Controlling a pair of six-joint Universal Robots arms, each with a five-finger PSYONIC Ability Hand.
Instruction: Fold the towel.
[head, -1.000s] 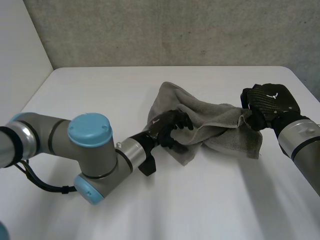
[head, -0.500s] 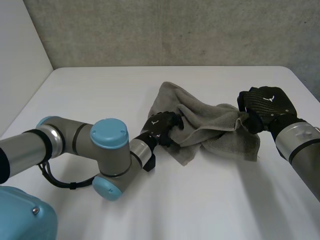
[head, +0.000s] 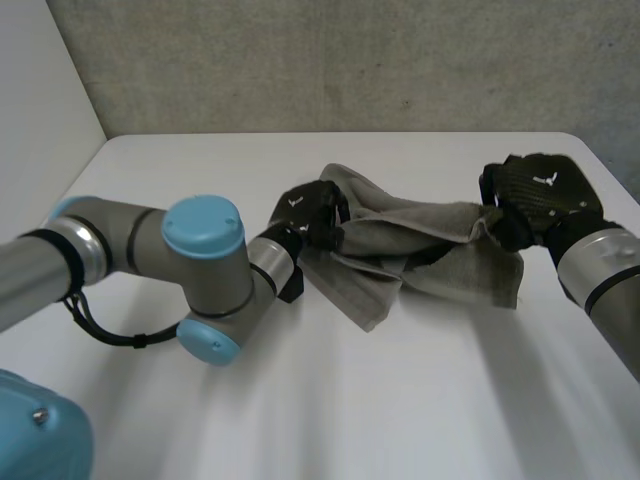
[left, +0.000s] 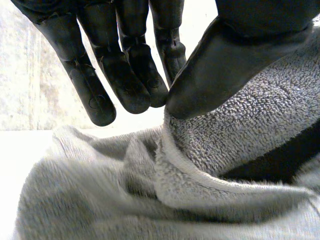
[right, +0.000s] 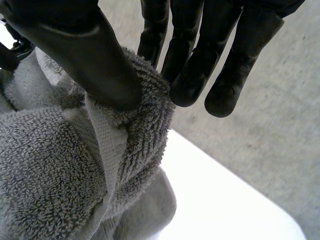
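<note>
Lifting back and toward the robot's left since half a second ago, the left hand (head: 312, 212) is now sitting farther from the near table edge, and it is drawing the towel's left end along with it. It is grasping the towel. In its wrist view the thumb (left: 225, 60) is pressing down on a raised fold of terry while the fingers (left: 127, 85) are hanging close beside the thumb's tip, with the hemmed edge rising between them. The left arm (head: 200, 270) is now reaching in less from the side than it was a second ago. The right hand (head: 535, 192) is shifting only slightly, a touch farther back, and is also clamping the cloth. In its wrist view its thumb is bearing on the towel's right end and a thick roll of fabric is being pinched against the fingers. Between the two hands the grey towel (head: 430, 255) is stretching out more tautly than before, its upper edge running almost straight from hand to hand. A loose flap is drooping toward the white table (head: 180, 170) below the middle. Behind the table a grey wall (head: 350, 60) is standing.
</note>
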